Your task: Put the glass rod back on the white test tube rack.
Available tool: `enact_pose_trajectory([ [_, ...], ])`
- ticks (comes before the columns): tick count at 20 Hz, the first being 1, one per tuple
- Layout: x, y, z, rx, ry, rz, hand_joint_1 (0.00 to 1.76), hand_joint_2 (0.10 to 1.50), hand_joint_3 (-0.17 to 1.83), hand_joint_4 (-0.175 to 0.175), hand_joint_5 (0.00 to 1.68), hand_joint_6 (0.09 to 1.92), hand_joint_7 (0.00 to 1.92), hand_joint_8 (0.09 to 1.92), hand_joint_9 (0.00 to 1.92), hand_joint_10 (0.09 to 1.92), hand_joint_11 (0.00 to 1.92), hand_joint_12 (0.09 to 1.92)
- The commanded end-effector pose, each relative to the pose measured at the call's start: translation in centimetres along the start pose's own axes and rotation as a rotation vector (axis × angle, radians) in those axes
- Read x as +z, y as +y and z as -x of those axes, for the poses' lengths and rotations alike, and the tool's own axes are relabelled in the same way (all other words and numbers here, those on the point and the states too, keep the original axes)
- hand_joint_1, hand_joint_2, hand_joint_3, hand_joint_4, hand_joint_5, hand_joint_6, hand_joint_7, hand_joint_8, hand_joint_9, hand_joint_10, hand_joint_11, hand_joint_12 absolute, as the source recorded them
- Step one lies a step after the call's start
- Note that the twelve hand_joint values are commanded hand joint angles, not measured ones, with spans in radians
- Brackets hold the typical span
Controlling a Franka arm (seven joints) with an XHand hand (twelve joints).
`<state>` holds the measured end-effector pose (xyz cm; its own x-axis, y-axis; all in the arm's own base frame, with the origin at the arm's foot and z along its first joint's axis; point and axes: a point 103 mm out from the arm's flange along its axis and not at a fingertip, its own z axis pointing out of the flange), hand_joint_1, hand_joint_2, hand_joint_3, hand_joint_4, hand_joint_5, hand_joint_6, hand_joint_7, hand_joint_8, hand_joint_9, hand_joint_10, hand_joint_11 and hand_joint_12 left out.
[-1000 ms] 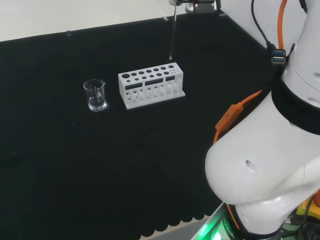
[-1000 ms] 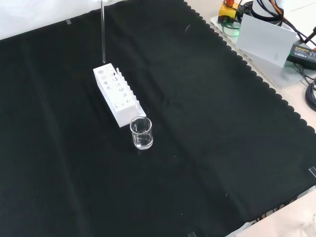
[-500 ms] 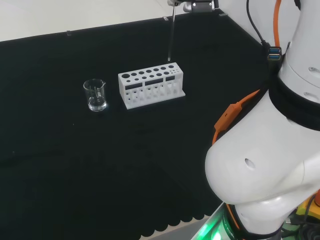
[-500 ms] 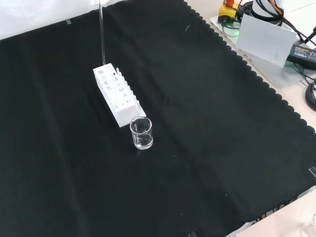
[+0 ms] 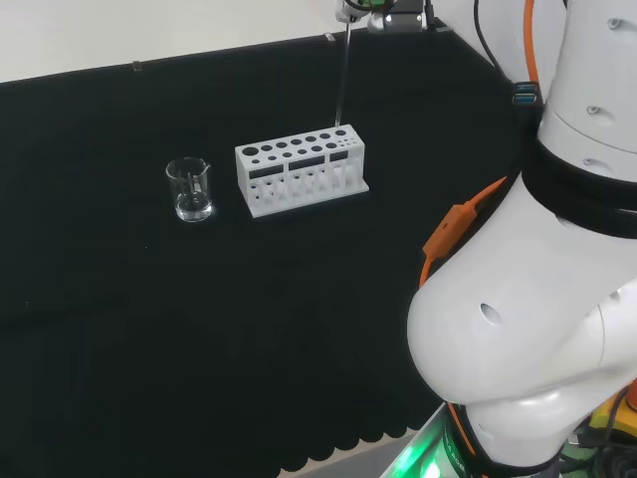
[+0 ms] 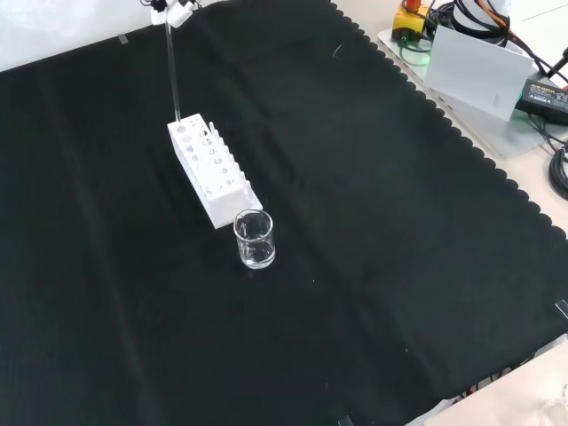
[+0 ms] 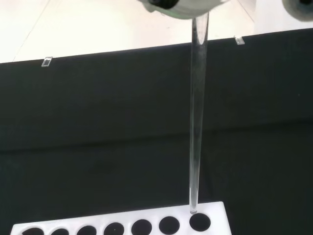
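Note:
A clear glass rod (image 5: 341,75) hangs upright from my hand (image 5: 383,14), which is shut on its upper end at the head view's top edge. In the front view the hand (image 6: 169,11) is at the top, with the rod (image 6: 172,75) reaching down to the far end of the white test tube rack (image 6: 211,173). In the wrist view the rod (image 7: 197,122) ends at the rim of the last hole of the rack (image 7: 122,226), at its corner. The rack (image 5: 299,171) stands on the black cloth with its holes empty.
A small clear glass beaker (image 5: 189,189) stands left of the rack in the head view, and just in front of the rack's near end in the front view (image 6: 254,240). The arm's white links (image 5: 528,299) take up the head view's right side.
The hand has come down a little with the rod, and its fingers now show at the front view's top. The rod's tip has shifted and sunk to the rack's end hole.

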<state>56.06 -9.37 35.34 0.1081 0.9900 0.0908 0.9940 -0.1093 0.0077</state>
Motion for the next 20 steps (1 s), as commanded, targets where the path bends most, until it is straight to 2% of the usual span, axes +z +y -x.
enact_pose_trajectory([
  [1,-0.1,0.4,0.4,0.002,-0.001,0.004,1.33,1.03,-0.17,-0.175,1.45,0.09,1.49,0.35,1.85,0.15,1.58,0.64],
  [14,-0.9,-0.5,-0.1,0.001,-0.007,0.004,1.33,1.03,-0.17,-0.175,1.45,0.09,1.49,0.35,1.85,0.15,1.58,0.64],
  [20,0.0,-0.8,0.0,0.011,-0.012,-0.013,1.33,1.03,-0.17,-0.175,1.45,0.09,1.49,0.35,1.85,0.15,1.58,0.64],
])
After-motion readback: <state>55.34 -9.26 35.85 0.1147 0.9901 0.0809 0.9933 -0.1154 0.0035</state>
